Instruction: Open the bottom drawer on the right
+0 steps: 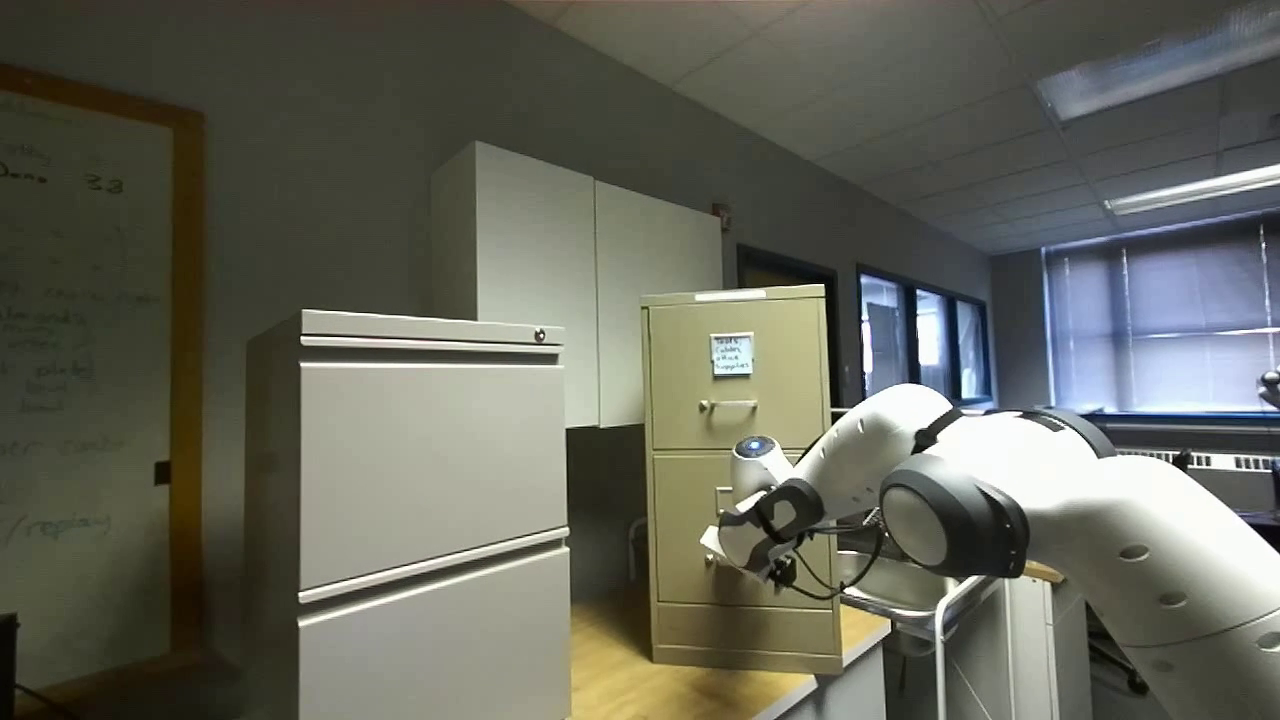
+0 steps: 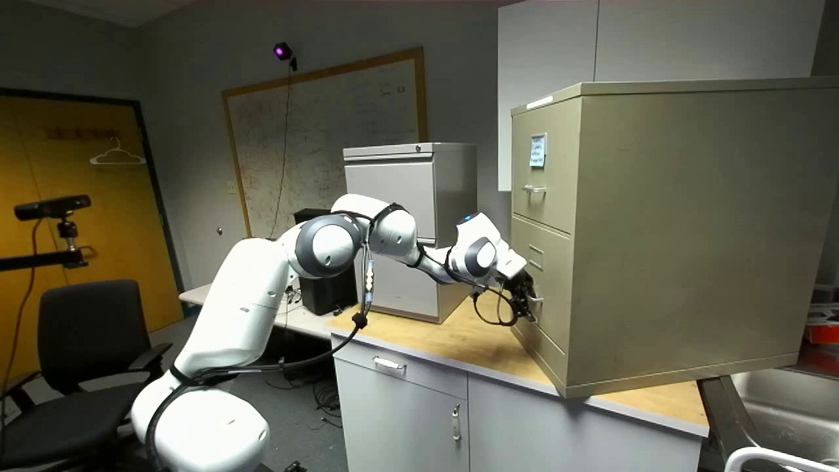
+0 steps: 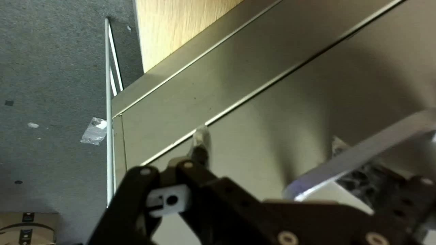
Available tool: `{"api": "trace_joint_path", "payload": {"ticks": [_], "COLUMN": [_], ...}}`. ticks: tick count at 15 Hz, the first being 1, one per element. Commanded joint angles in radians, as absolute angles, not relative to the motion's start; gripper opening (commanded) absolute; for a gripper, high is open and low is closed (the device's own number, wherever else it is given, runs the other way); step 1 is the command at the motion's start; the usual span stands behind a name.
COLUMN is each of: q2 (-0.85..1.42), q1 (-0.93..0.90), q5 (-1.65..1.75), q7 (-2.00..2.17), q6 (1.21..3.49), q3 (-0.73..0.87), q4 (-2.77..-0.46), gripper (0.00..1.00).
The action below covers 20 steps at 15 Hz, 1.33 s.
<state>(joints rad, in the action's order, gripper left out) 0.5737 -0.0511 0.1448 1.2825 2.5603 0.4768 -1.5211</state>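
Holding the gripper (image 3: 269, 139) right at the front of the bottom drawer (image 1: 685, 520), low on the tan filing cabinet (image 2: 695, 229), directly below the labelled upper drawer (image 1: 735, 389). Standing released: holding the fingers (image 3: 201, 137) well apart in the wrist view, showing one near the drawer's lower edge and the other sitting behind the bar of the metal handle (image 3: 374, 148); not making out whether touching. Reading the drawer as closed, sitting flush with the cabinet face in both exterior views. Seeing the white arm (image 2: 328, 246) overlapping the grey cabinet (image 2: 390, 187) in an exterior view. Standing both cabinets on the wooden counter (image 2: 459, 334), leaving a gap between. Also catching the sink (image 2: 783, 406) near the filing cabinet.
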Motion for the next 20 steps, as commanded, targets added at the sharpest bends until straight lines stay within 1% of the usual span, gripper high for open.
{"api": "trace_joint_path", "payload": {"ticks": [1,2,4,5,6,7,9,11,13,20], "q2": [0.622,0.618,0.607,0.597,0.585,0.56,0.515,0.457,0.397,0.301], "q1": [0.004,0.015,0.025,0.035,0.055,0.078,0.079,0.063,0.041,0.059], "q5": [0.165,0.164,0.172,0.164,0.136,0.106,0.107,0.127,0.145,0.121], "q7": [1.242,1.206,1.164,1.137,1.095,1.034,0.988,0.971,0.965,0.87], "q6": [2.458,2.425,2.399,2.404,2.424,2.44,2.436,2.443,2.496,2.709], "q3": [0.409,0.388,0.363,0.344,0.312,0.271,0.25,0.245,0.251,0.236], "q4": [-1.404,-1.387,-1.368,-1.369,-1.376,-1.399,-1.444,-1.519,-1.619,-1.842], "gripper": [0.6,0.5,0.36,0.26,0.19,0.15,0.16,0.14,0.15,0.14]}}
